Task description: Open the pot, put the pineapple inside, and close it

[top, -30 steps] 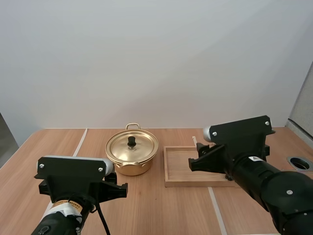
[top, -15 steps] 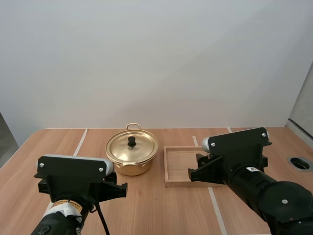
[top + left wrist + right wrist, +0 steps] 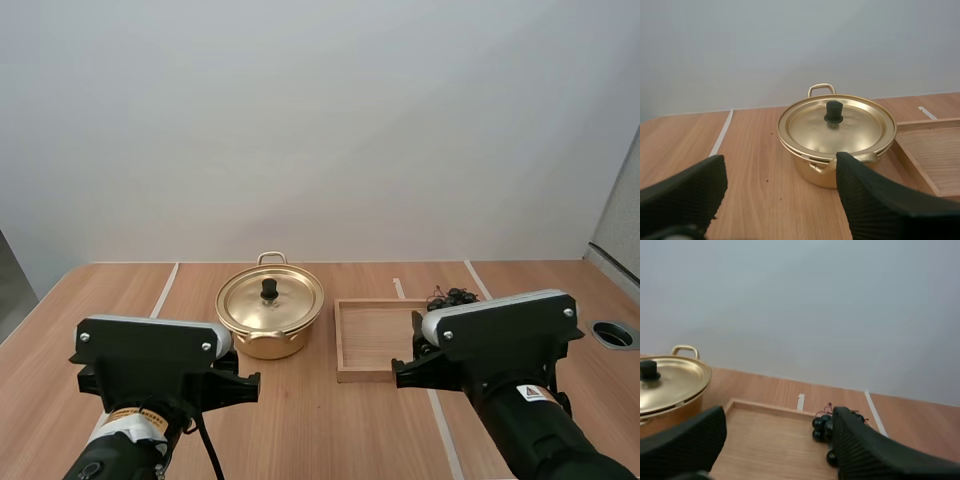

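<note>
1. While the round gold metal pot [image 3: 270, 340] is kept covered by its gold lid with a black knob [image 3: 288, 296], its inside can't be seen.
2. Just beside it, a shallow wooden tray [image 3: 372, 336] is shown with bare wood across its floor. A bunch of dark grapes [image 3: 822, 423] is parked at the far right corner; in or just off the tray can't be told.
3. The left gripper [image 3: 779, 167] is spread wide facing the pot with nothing held. The right gripper [image 3: 777, 419] is spread too, over the tray.

Jaws stand wide apart on both — left end effector [image 3: 776, 197] and right end effector [image 3: 774, 447].
</note>
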